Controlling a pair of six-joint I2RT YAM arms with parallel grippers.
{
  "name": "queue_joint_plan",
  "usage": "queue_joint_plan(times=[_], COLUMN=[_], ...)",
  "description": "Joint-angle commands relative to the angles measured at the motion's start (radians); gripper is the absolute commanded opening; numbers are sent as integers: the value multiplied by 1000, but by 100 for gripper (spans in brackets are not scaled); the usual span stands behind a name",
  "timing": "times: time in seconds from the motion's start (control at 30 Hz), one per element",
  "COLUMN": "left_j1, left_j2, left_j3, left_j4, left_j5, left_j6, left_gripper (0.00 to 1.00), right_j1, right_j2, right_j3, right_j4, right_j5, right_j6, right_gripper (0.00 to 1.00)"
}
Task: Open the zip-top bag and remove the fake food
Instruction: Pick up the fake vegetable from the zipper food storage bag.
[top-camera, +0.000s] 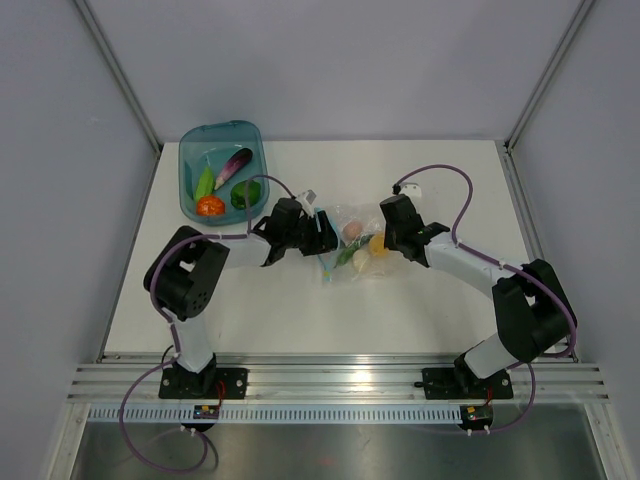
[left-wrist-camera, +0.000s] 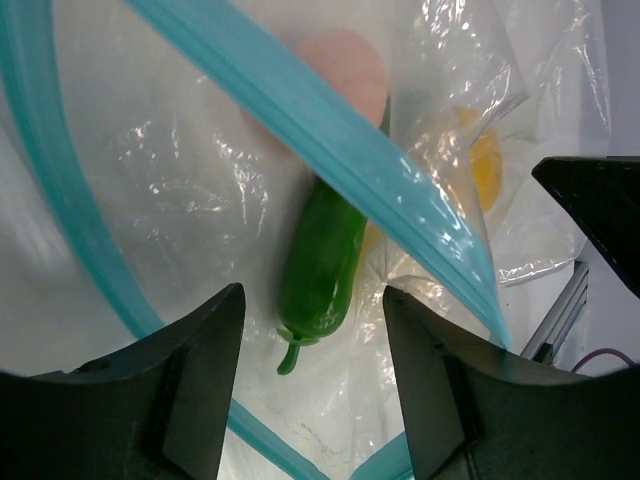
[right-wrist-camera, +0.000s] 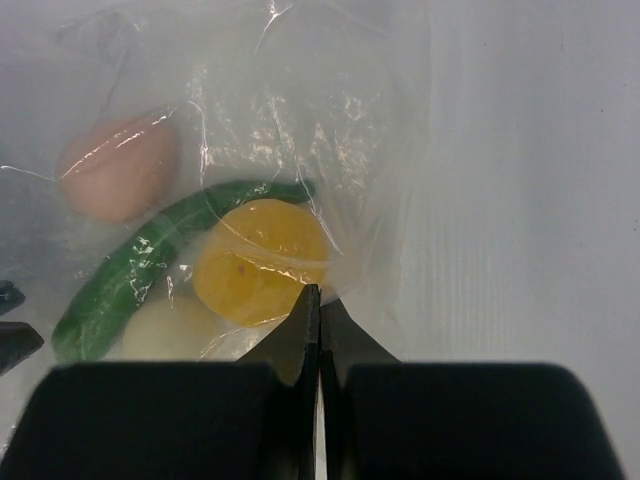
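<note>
Right gripper (right-wrist-camera: 319, 300) pinches the zip-top bag (right-wrist-camera: 330, 120) steady mid-desk so the left gripper (left-wrist-camera: 312, 315), jaws apart, can reach the green pod (left-wrist-camera: 320, 255).

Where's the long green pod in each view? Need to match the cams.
Top external: green pod mid-frame, inside the zip-top bag, between the two arms.
Left wrist: centre of frame, upright, partly under the blue zip strip.
Right wrist: lower left, lying diagonally.
Shared landmark: the yellow lemon, right beside the pod in all three.
</note>
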Motion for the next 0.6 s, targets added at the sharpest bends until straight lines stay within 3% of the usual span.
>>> queue_joint_plan(times=[0.0, 0.17, 0.2, 0.57], left_j1=[-6, -12, -14, -87], left_j2=[36, 64, 55, 47], left_j3=[55, 63, 63, 138], left_j4=[14, 39, 35, -127], left_j5=[62, 100, 91, -28], left_j6=[37, 31, 39, 195], left_gripper=[62, 66, 70, 81], right_j1=[-11, -15, -15, -18], right_j2=[0, -12, -14, -15], right_j3=[29, 23, 22, 20], right_j4=[32, 37, 37, 41], right_j5=[-33, -51, -53, -63], right_j6=[12, 17, 17, 17], right_gripper=[0, 0, 0, 0])
